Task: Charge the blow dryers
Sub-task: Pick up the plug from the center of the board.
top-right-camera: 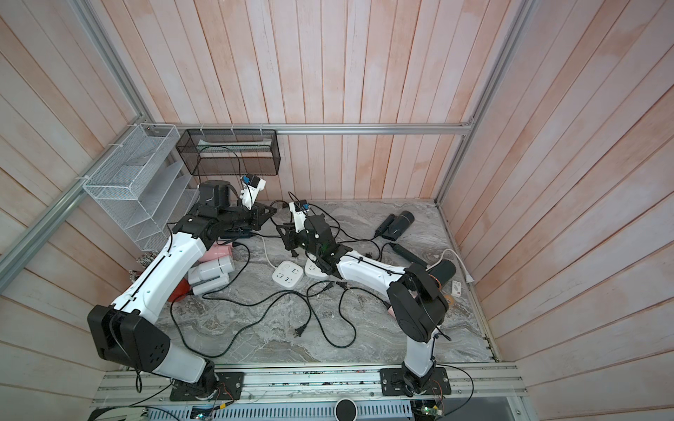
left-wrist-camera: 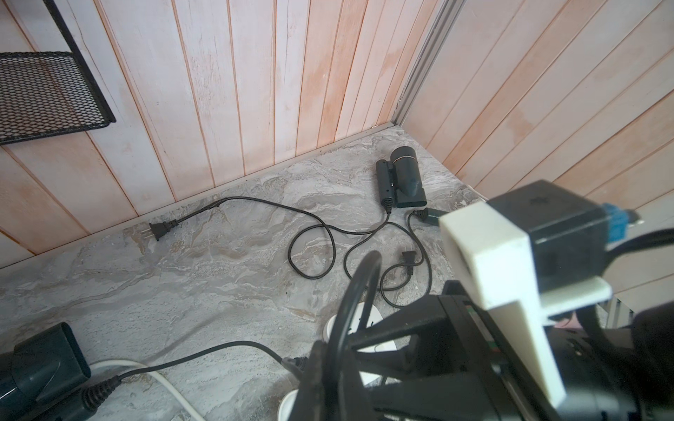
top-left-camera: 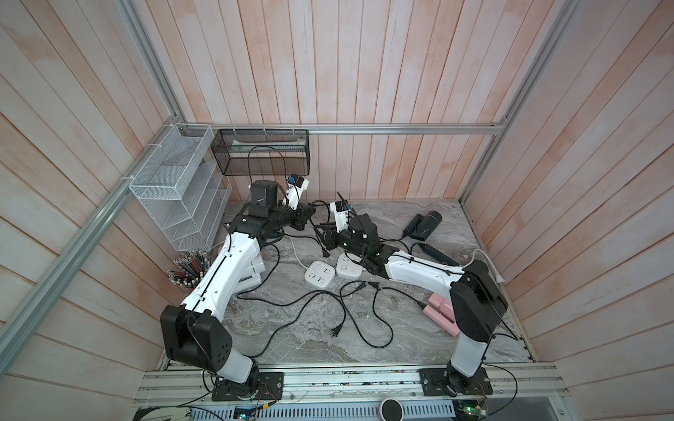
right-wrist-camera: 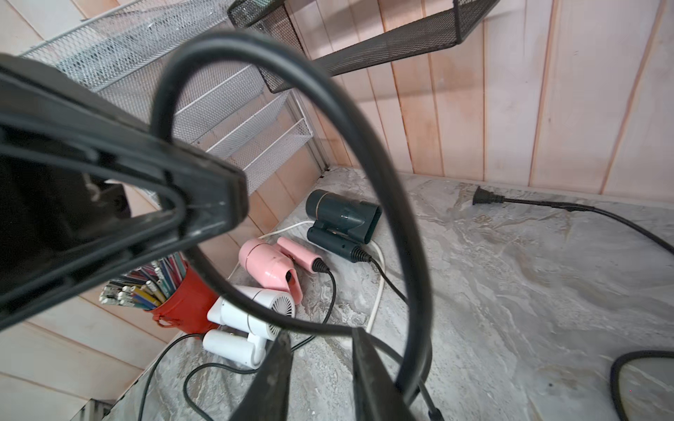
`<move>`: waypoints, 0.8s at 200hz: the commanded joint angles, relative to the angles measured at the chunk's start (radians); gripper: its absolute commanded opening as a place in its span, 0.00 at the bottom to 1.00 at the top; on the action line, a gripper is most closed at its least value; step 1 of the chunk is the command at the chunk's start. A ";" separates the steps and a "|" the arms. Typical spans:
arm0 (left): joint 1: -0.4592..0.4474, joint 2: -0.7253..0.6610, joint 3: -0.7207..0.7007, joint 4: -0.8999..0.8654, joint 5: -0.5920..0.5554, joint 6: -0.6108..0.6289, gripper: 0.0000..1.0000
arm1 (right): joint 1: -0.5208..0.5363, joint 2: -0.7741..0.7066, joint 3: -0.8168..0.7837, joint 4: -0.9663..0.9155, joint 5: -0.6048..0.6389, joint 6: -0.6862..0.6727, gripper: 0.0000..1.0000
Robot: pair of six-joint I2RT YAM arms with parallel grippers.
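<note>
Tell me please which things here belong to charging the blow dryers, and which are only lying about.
For the job: two pink dryers; white dryer; dark green dryer; black dryer; two power strips; loose plug.
Lying about: red pencil cup; white mesh rack; black mesh basket.

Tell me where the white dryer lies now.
In a top view the white dryer lies on the left side of the table, close beside a pink dryer and the red cup.
</note>
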 commanded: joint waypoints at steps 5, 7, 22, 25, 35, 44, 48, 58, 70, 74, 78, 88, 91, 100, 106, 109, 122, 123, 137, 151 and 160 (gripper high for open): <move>-0.007 -0.004 0.039 -0.011 0.029 -0.013 0.00 | 0.006 0.053 0.024 -0.037 0.076 -0.049 0.35; -0.007 -0.004 0.038 -0.011 0.031 -0.014 0.00 | 0.006 0.060 0.028 -0.039 0.078 -0.054 0.35; -0.009 -0.005 0.038 -0.012 0.040 -0.014 0.00 | 0.004 0.080 0.043 -0.040 0.079 -0.068 0.35; -0.008 -0.005 0.038 -0.012 0.041 -0.014 0.00 | 0.006 0.085 0.046 -0.039 0.076 -0.071 0.37; -0.010 -0.004 0.040 -0.010 0.045 -0.016 0.00 | 0.006 0.096 0.051 -0.030 0.058 -0.084 0.39; -0.010 -0.003 0.038 -0.010 0.049 -0.015 0.00 | 0.005 0.103 0.054 -0.024 0.044 -0.092 0.40; -0.009 -0.003 0.038 -0.009 0.050 -0.017 0.00 | 0.006 0.106 0.054 -0.021 0.042 -0.094 0.40; -0.010 -0.001 0.038 -0.007 0.055 -0.018 0.00 | 0.005 0.110 0.053 -0.008 0.040 -0.100 0.40; -0.011 0.002 0.038 -0.006 0.061 -0.021 0.00 | 0.006 0.117 0.061 -0.011 0.055 -0.105 0.37; -0.011 0.003 0.039 -0.006 0.063 -0.023 0.00 | 0.005 0.117 0.063 -0.010 0.060 -0.108 0.37; -0.011 0.005 0.038 -0.006 0.063 -0.024 0.00 | 0.005 0.117 0.063 -0.006 0.067 -0.109 0.33; -0.011 0.008 0.038 -0.007 0.065 -0.028 0.00 | 0.005 0.117 0.063 0.006 0.082 -0.115 0.30; -0.012 0.008 0.038 -0.008 0.066 -0.030 0.00 | 0.005 0.117 0.063 0.009 0.084 -0.118 0.29; -0.012 0.012 0.040 -0.010 0.065 -0.037 0.00 | 0.004 0.117 0.068 0.017 0.078 -0.126 0.27; -0.013 0.016 0.039 -0.013 0.066 -0.040 0.00 | 0.004 0.118 0.071 0.021 0.074 -0.131 0.27; -0.013 0.017 0.039 -0.015 0.068 -0.040 0.00 | 0.004 0.120 0.072 0.022 0.072 -0.134 0.27; -0.013 0.027 0.042 -0.023 0.077 -0.042 0.00 | 0.005 0.122 0.077 0.028 0.065 -0.141 0.27; -0.012 0.027 0.042 -0.024 0.078 -0.043 0.00 | 0.004 0.122 0.077 0.029 0.066 -0.143 0.28; -0.013 0.034 0.046 -0.030 0.083 -0.046 0.00 | 0.004 0.117 0.071 0.042 0.068 -0.149 0.30; -0.013 0.037 0.042 -0.027 0.082 -0.048 0.00 | 0.004 0.114 0.067 0.049 0.065 -0.158 0.30; -0.013 0.039 0.042 -0.025 0.081 -0.046 0.00 | 0.004 0.114 0.068 0.047 0.062 -0.162 0.27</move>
